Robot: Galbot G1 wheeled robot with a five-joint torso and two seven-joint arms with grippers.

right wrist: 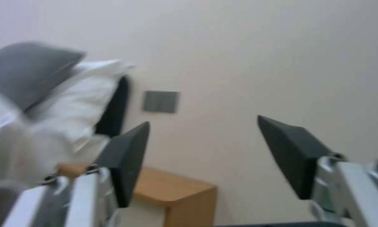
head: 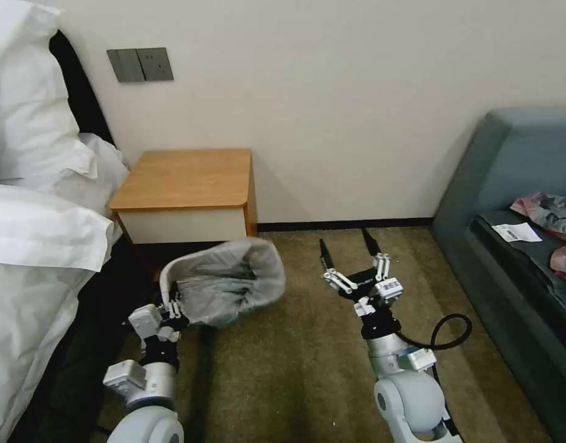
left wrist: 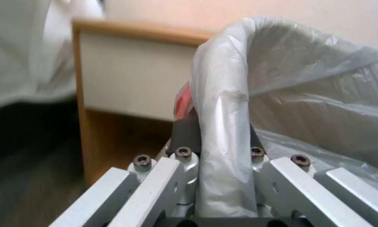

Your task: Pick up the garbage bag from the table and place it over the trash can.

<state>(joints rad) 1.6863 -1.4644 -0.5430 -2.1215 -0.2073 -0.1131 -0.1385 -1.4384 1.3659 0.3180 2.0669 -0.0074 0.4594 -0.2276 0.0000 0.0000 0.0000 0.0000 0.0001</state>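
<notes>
The trash can [head: 165, 275] is tipped on its side over the carpet, in front of the table [head: 184, 178], with its mouth towards me. The grey garbage bag [head: 234, 280] lines it and folds over its rim. My left gripper [head: 171, 303] is shut on the bag-covered rim. In the left wrist view the wrapped rim [left wrist: 222, 104] runs between the gripper's [left wrist: 221, 134] fingers, and the bag's pink-red band [left wrist: 182, 101] shows beside it. The table's top is bare. My right gripper [head: 347, 246] hangs open to the right of the can, nothing between its dark fingertips [right wrist: 125, 157].
White bedding and pillows [head: 31, 203] crowd the left side beside the table. A blue-grey sofa [head: 517, 203] stands at the right, with a paper slip [head: 517, 232] and pink-and-grey plastic wads [head: 554, 212] on its seat. Brown carpet [head: 307, 363] lies open between my arms.
</notes>
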